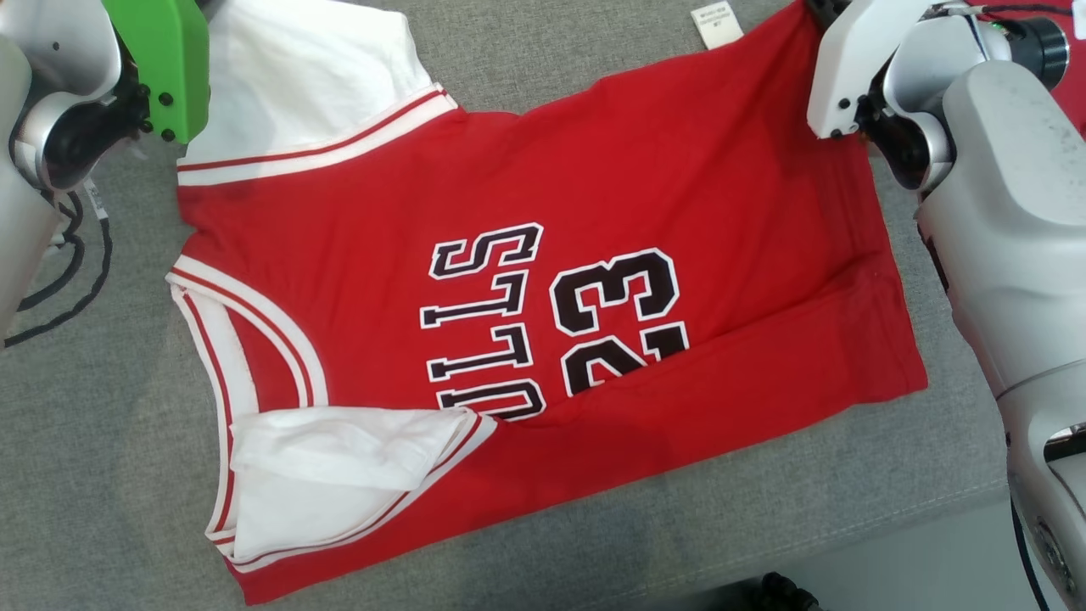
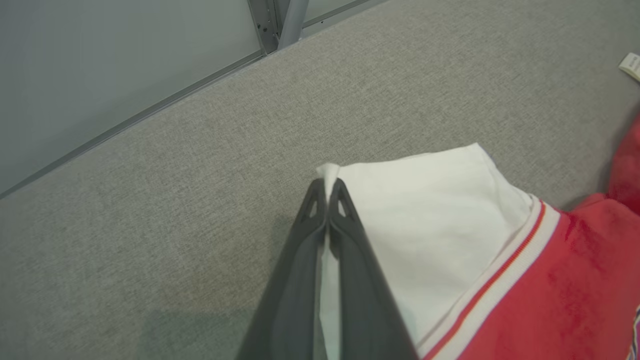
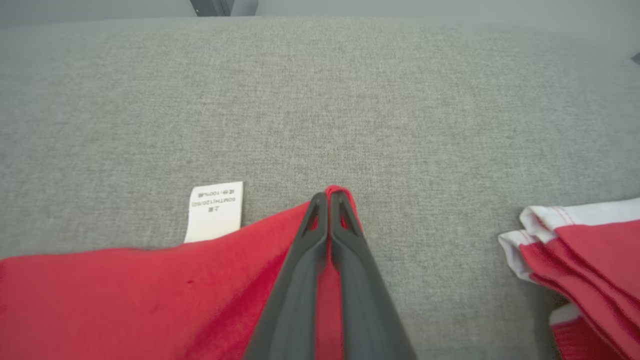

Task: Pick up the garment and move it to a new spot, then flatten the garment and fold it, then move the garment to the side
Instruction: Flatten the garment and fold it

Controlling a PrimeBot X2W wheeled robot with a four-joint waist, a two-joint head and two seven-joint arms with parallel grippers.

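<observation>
The red jersey point(image 1: 611, 195) lay spread out on the grey surface point(image 1: 102, 441). Left gripper point(image 2: 327, 186) was pinched tight on its white sleeve corner, right gripper point(image 3: 330, 197) clamped on the red hem corner.

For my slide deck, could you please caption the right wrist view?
The right gripper pinches a corner of the red jersey, its white care label alongside, on grey upholstery.

The garment point(image 1: 543, 255), a red jersey with white trim and a black "23", lies spread on the grey worktop point(image 1: 85, 441), its near edge folded over. The left pincer point(image 2: 327, 185) pinches its white sleeve point(image 2: 425, 215) corner. The right pincer point(image 3: 330, 197) pinches a red hem corner, with the care label point(image 3: 215, 210) just beside it.
</observation>
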